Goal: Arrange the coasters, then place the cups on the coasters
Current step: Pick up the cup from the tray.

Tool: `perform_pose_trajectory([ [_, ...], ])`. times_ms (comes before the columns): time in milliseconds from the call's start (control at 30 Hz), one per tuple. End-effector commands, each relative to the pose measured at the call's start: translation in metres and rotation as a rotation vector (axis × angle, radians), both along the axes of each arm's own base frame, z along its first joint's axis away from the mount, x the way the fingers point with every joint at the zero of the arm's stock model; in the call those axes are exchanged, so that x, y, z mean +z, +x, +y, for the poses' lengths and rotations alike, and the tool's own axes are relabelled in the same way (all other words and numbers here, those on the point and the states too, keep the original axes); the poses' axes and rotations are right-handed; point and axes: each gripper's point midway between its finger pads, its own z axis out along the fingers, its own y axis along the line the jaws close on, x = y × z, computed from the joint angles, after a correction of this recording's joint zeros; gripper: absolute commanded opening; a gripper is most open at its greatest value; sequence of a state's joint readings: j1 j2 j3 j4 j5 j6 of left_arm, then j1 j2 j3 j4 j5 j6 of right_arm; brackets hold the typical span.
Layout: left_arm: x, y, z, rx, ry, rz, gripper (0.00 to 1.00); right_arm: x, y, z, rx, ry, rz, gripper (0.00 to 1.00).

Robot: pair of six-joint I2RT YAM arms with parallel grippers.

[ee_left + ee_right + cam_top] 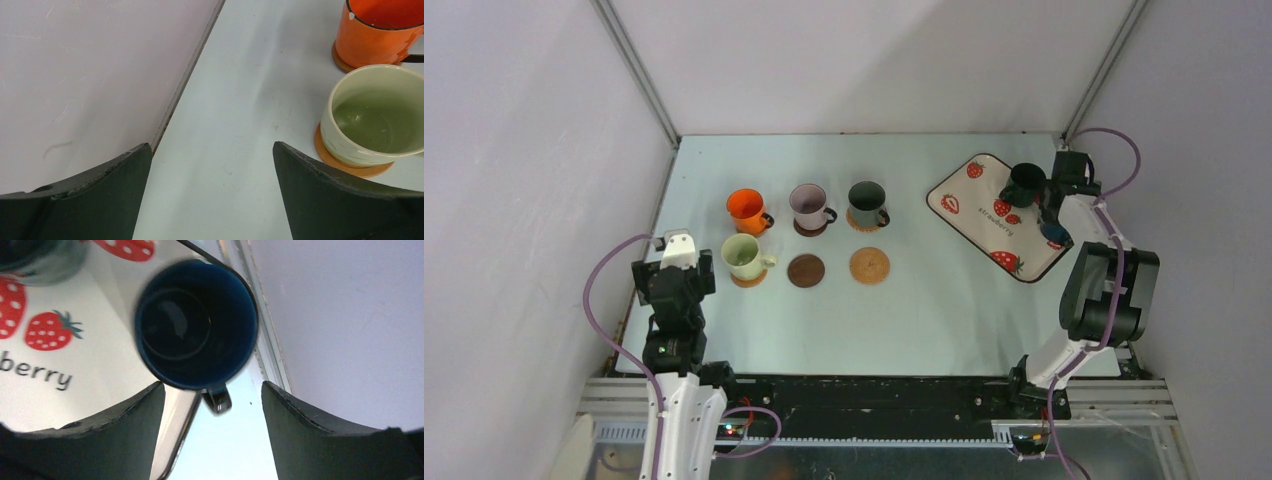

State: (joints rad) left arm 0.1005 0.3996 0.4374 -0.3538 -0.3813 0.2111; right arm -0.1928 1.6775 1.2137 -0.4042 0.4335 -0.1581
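On the strawberry tray (972,195), at its right edge, sat the navy cup (195,325), upright, handle turned outward past the rim. We noted the right gripper (212,385) poised over it, jaws fairly wide, the handle showing in the gap between them, gripping nothing. We judged it was lining up a pick, since this cup had no coaster under it.

At the tray's far corner stood the second dark green cup (1027,183), just beside that gripper.

Left of the tray, two discs lay bare: the tan coaster (869,265) nearer, the dark brown coaster (806,270) beyond. We took them for the slots meant for the tray's two cups.

Farther left, four cups stood on coasters: the dark green cup (867,200), mauve-white cup (808,203), orange cup (746,207) and pale green cup (742,256).

Farthest from the tray, the left gripper (211,147) hung fully spread over the table (240,100) beside the pale green cup, empty. We judged it parked out of the way.
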Motion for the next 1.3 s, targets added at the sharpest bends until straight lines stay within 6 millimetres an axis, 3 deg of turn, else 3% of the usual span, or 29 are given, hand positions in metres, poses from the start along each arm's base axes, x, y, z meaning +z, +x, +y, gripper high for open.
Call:
perform_pose_trajectory([
  [0,0.023,0.004,0.0,-0.001,0.004,-0.067,0.98,0.005,-0.016,-0.021,-0.081,0.016,-0.041,0.75],
  [167,0.024,0.003,0.001,0.001,0.004,-0.072,0.99,-0.015,-0.021,-0.013,-0.049,0.197,-0.032,0.74],
  [300,0.023,0.003,0.0,-0.002,0.005,-0.073,0.98,-0.018,-0.019,0.001,0.027,0.31,-0.044,0.74],
  [567,0.018,0.006,0.0,-0.004,0.001,-0.054,0.98,-0.007,-0.025,0.001,0.095,0.276,-0.023,0.75],
  [967,0.011,0.009,0.005,0.025,0.001,-0.024,0.98,-0.007,-0.024,0.011,0.207,0.306,-0.01,0.76],
  [1267,0.019,0.004,0.008,0.051,0.011,-0.068,0.98,0.002,-0.019,-0.005,0.349,0.21,0.005,0.8],
])
